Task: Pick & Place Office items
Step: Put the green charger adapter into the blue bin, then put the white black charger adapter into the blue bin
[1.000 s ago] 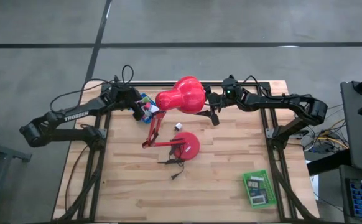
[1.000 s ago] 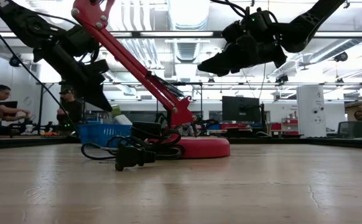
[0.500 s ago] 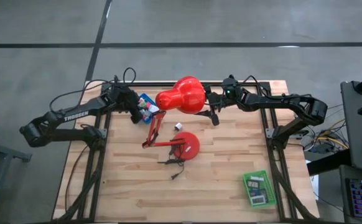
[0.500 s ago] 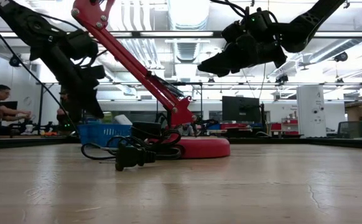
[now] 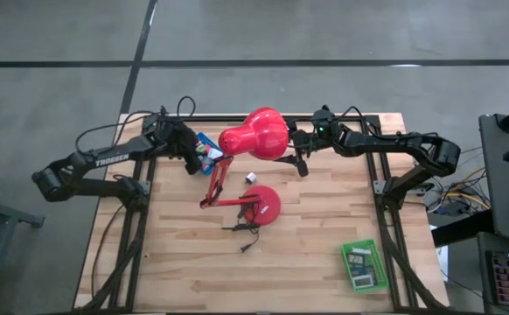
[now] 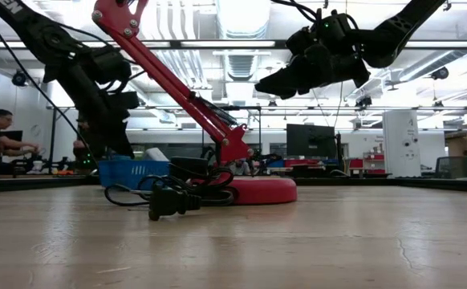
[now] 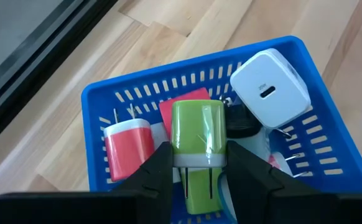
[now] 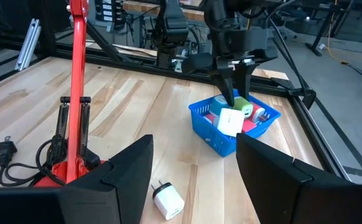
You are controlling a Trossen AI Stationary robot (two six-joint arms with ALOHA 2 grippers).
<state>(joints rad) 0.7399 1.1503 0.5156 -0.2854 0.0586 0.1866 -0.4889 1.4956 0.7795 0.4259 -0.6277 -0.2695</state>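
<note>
The left end effector (image 7: 199,177) holds a green charger (image 7: 197,138) between its two fingers and hangs directly above the blue tray (image 7: 100,101). Compared with one second ago, this arm has come lower, still at a slant, over the tray, so I judge the charger is ready to be released there. Just under it lie a pink charger (image 7: 128,142) and a white charger (image 7: 270,91), both inside the tray. The right end effector (image 8: 194,163) waits with its fingers wide apart, empty, high beside the red lamp (image 5: 254,137). Below it, another white charger (image 8: 168,200) rests on the table (image 8: 137,112), not yet collected.
</note>
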